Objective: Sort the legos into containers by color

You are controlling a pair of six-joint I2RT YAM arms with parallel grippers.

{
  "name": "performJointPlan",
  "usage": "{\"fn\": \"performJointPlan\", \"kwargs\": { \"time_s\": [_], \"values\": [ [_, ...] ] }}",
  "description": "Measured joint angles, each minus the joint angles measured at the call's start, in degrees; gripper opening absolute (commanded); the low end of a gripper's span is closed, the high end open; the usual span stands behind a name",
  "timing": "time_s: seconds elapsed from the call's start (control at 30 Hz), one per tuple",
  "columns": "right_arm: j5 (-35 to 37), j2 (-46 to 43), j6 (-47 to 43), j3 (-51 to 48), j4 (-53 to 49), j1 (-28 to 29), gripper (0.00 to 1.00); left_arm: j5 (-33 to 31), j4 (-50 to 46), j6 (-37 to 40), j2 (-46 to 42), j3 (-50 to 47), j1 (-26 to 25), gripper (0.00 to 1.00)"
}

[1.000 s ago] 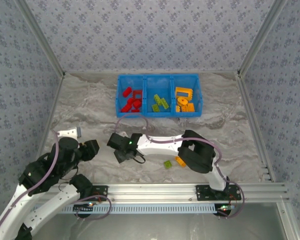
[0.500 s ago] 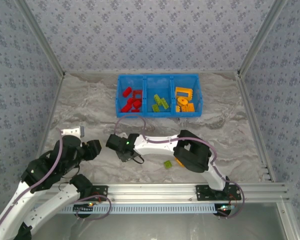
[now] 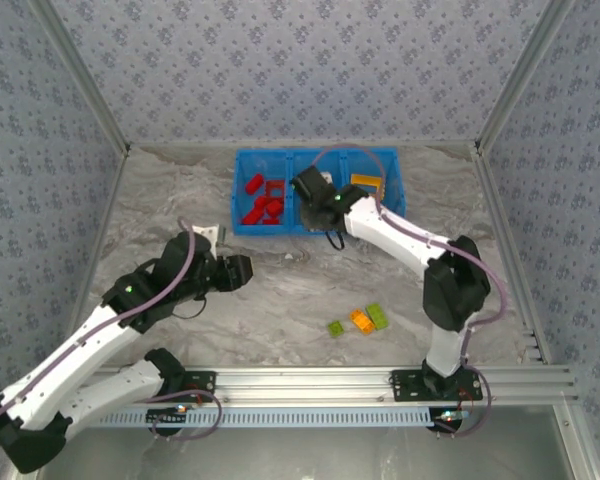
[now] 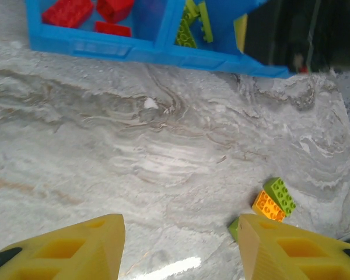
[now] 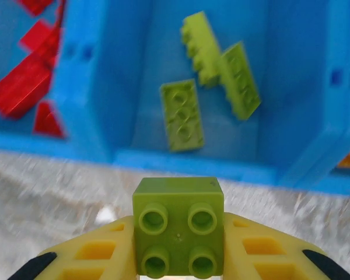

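One lime brick sits pinched between the yellow fingers of the right gripper, jaws closed partway onto its sides. It appears just short of the blue tray's near wall, in line with the middle compartment where three lime pieces lie. Best to carry it past that wall and release low over bare floor, so it cannot bounce into the reds. The left gripper hangs half-open and empty, nearer than the tray.

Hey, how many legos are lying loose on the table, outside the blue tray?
3, clustered on the near side of the table: a small green brick, and an orange brick touching a longer green brick. Others may be hidden.
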Motion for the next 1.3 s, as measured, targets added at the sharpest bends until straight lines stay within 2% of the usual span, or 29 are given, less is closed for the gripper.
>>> {"fn": "performJointPlan", "kwargs": {
  "time_s": [0.3, 0.47, 0.77, 1.13, 1.3],
  "values": [
    [-5.9, 18.3, -2.5, 20.3, -3.7, -7.7, 0.34, 0.1, 6.0, 0.2, 5.2, 0.4, -3.4, 0.54],
    [-8.8, 24.1, -2.4, 26.3, -5.3, -9.4, 0.35, -0.2, 6.9, 0.2, 5.4, 0.5, -3.8, 0.54],
    [-11.7, 28.1, -1.4, 28.5, -7.0, -9.9, 0.35, -0.5, 7.0, 0.2, 5.4, 0.5, -4.5, 0.54],
    [-3.4, 31.5, -1.6, 35.0, -12.7, -9.7, 0.36, -1.4, 7.0, 0.2, 5.4, 0.5, -5.3, 0.54],
    [-2.5, 31.5, -2.0, 37.0, -12.9, -9.3, 0.36, -1.8, 6.9, 0.2, 5.6, 0.7, -5.3, 0.54]
  ]
}}
